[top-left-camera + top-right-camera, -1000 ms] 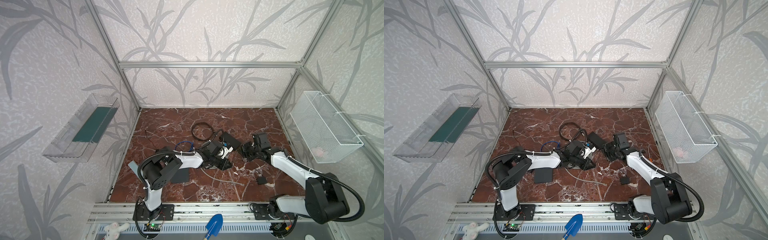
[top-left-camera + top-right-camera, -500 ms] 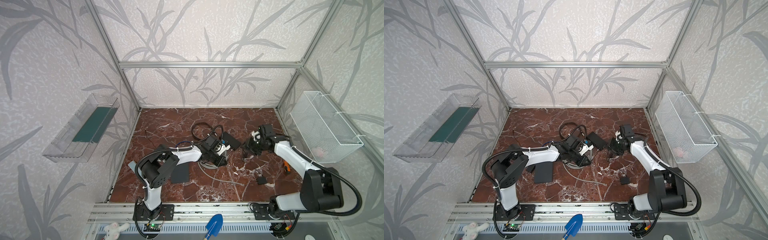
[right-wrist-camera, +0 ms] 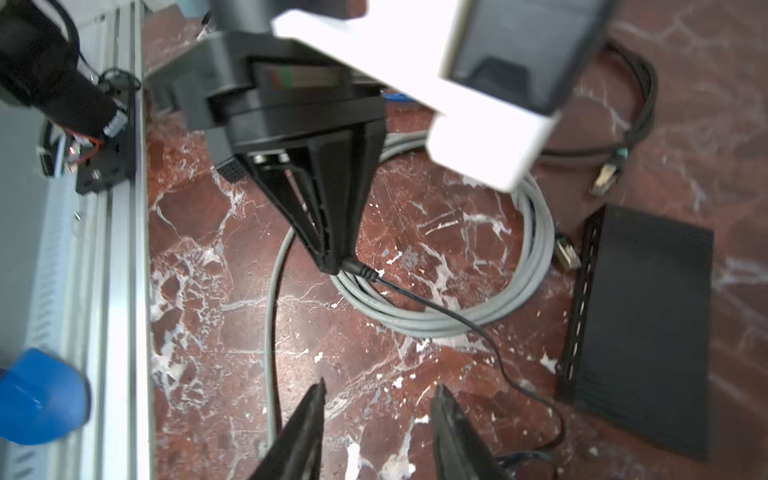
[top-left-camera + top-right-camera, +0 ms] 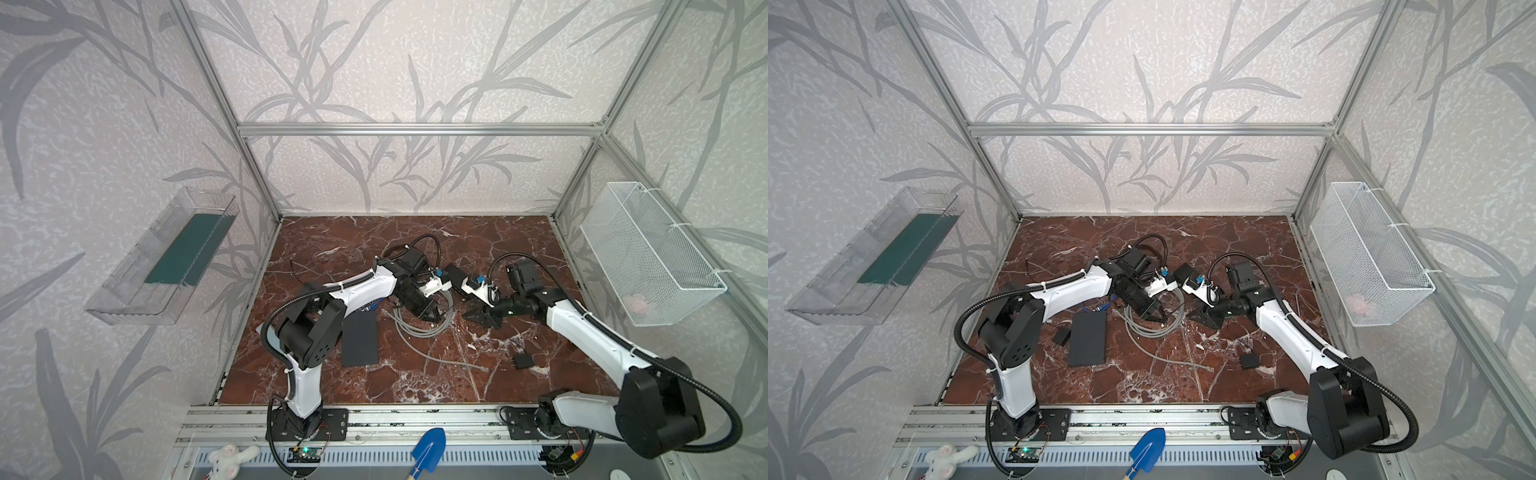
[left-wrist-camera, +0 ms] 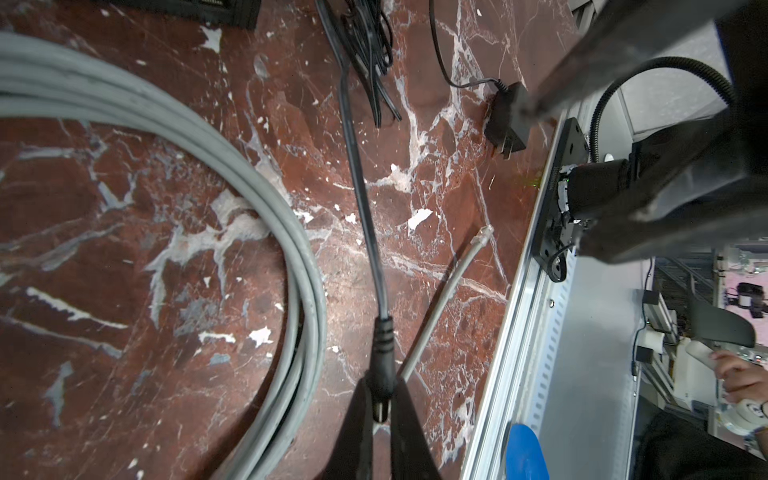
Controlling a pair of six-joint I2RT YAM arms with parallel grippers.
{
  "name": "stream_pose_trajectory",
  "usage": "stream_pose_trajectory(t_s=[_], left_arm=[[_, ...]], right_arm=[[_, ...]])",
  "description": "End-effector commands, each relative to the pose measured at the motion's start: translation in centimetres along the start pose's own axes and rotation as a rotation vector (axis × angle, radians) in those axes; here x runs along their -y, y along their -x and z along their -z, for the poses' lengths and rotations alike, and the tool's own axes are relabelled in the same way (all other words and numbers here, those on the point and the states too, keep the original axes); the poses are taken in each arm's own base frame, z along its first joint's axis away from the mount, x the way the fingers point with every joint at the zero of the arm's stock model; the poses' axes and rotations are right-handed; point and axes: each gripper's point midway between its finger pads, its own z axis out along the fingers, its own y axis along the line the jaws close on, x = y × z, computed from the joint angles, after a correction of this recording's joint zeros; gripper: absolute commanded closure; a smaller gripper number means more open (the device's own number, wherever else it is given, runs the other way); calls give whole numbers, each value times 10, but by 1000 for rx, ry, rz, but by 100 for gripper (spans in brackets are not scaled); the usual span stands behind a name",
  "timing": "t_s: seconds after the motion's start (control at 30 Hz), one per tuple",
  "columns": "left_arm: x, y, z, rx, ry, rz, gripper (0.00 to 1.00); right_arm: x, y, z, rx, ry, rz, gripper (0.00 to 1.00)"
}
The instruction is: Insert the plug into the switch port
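Switch sits near desk centre, at 1 o'clock from the grey coil; in both top views the wrist cameras cover its ends. Right wrist view: its perforated long face is blurred, sockets not resolvable. Plug tip hidden inside the left tool. Left tool: pinched narrow on the plug's black barrel, just beside the coil. Right tool: jaws moderately apart, empty, over the desk, at 3 o'clock from the left tool.
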Motion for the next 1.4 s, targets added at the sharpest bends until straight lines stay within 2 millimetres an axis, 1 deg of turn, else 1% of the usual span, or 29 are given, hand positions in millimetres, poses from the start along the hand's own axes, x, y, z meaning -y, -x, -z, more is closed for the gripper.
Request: stream_pose_trajectory(t_s=[0.0,0.03,0.13,0.27,0.43,0.53,0.6,0.67,0.77,0.9,1.0,1.1,1.17,1.27,1.37], left_arm=[[10,-4,4,-38,-66,-29,90],[11,-4,4,-46,-70,-28,90],[10,-2,5,-39,-70,-29,90],[8,2,5,-30,-69,-35,89],[10,6,7,-17,-79,-33,89],[11,8,8,-11,-75,-36,90],[10,8,7,-14,-73,-36,90],[10,8,7,-17,-77,-36,90],[10,9,7,-14,-78,-36,90],[11,9,7,-9,-80,-34,90],[9,8,6,-11,-76,-25,90],[4,11,7,7,-66,3,86],[1,15,12,48,-61,26,80],[3,19,19,126,-75,54,72],[5,22,22,200,-94,78,67]], right_arm=[[18,16,-12,25,-166,316,57],[20,16,-16,21,-188,341,57],[17,16,-25,1,-199,422,57],[16,17,-31,-8,-203,495,58],[13,18,-39,-22,-176,543,59],[9,13,-45,-45,-150,559,59],[9,10,-48,-58,-152,572,59],[9,11,-51,-58,-148,579,60],[5,17,-55,-39,-137,595,65],[-1,19,-62,-46,-110,616,71],[-3,20,-64,-36,-99,614,81],[-5,17,-64,-54,-83,604,88],[-4,13,-62,-81,-89,580,90],[0,6,-61,-114,-103,556,92],[0,5,-62,-113,-105,524,92]])
